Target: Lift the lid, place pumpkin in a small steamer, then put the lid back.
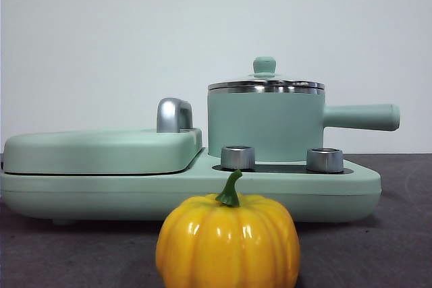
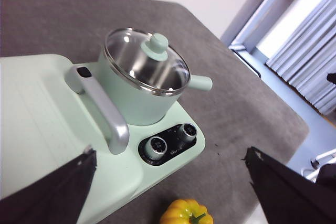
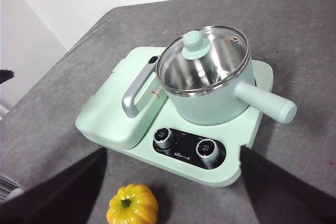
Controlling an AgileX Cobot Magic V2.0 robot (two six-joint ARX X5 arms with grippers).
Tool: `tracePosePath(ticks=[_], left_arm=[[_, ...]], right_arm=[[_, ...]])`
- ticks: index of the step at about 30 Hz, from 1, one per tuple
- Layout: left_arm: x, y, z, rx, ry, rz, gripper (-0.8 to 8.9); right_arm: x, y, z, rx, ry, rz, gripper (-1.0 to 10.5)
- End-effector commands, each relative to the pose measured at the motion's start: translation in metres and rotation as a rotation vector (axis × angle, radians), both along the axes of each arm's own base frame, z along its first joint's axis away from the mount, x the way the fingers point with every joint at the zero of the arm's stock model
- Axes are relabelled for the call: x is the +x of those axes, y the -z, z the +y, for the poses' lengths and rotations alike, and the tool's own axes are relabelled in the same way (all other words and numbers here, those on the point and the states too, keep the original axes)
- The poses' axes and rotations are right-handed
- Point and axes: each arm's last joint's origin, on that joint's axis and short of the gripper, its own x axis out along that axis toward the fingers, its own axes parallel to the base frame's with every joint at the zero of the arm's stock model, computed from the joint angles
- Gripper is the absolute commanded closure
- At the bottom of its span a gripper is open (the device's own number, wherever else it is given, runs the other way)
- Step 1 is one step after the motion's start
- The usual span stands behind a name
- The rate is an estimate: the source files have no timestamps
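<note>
The small steamer (image 1: 264, 125) stands on the right part of the mint green base unit, its long handle pointing right; it also shows in the left wrist view (image 2: 137, 98) and the right wrist view (image 3: 210, 107). The lid (image 1: 264, 83) sits closed on the steamer, and its knob shows in both wrist views (image 2: 157, 43) (image 3: 194, 44). The pumpkin (image 1: 228, 241) rests on the grey table in front of the base unit (image 2: 187, 212) (image 3: 132, 204). My left gripper (image 2: 170, 195) and right gripper (image 3: 173, 190) are both open and empty, high above the table. Neither shows in the front view.
The long mint green base unit (image 1: 341, 190) has two silver knobs (image 1: 237, 157) in front of the steamer. A wide flat griddle cover (image 1: 101, 150) with a silver handle (image 1: 173, 114) fills its left half. The table's edge (image 2: 294, 145) lies past the steamer's handle.
</note>
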Motion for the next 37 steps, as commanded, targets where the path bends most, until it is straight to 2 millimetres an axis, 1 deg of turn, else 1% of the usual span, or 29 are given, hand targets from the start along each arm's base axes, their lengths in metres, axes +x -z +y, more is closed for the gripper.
tracePosePath(ticks=[1,7,12,16,21,24,26,30,33,37], left_arm=[[0.009,-0.01,-0.006,-0.002,0.037,-0.047,3.39],[0.036,-0.024,-0.026,0.0,0.114,-0.052,3.35],[0.064,-0.035,-0.052,0.052,0.169,-0.066,3.35],[0.089,-0.046,-0.078,0.136,0.175,-0.114,3.35],[0.123,-0.06,-0.118,0.22,0.164,-0.158,3.36],[0.14,-0.062,-0.141,0.249,0.161,-0.169,3.39],[0.151,-0.061,-0.156,0.27,0.15,-0.172,3.45],[0.17,-0.048,-0.182,0.307,0.144,-0.188,3.46],[0.181,-0.033,-0.199,0.321,0.132,-0.191,3.52],[0.192,-0.011,-0.214,0.357,0.11,-0.175,3.54]], right_arm=[[-0.001,-0.004,0.0,-0.006,-0.01,-0.021,5.1],[-0.001,-0.004,0.001,0.001,-0.026,-0.021,5.1],[-0.001,-0.004,0.001,0.001,-0.026,-0.021,5.1],[-0.001,-0.004,0.001,0.001,-0.026,-0.021,5.1],[-0.001,-0.004,0.001,0.001,-0.025,-0.021,5.1],[-0.001,-0.004,0.001,0.001,-0.026,-0.022,5.1],[-0.001,-0.004,0.001,0.001,-0.026,-0.023,5.1],[-0.001,-0.004,0.001,0.001,-0.026,-0.028,5.1],[0.0,-0.004,0.001,0.001,-0.026,-0.029,5.1],[0.0,-0.004,0.001,0.001,-0.026,-0.029,5.1]])
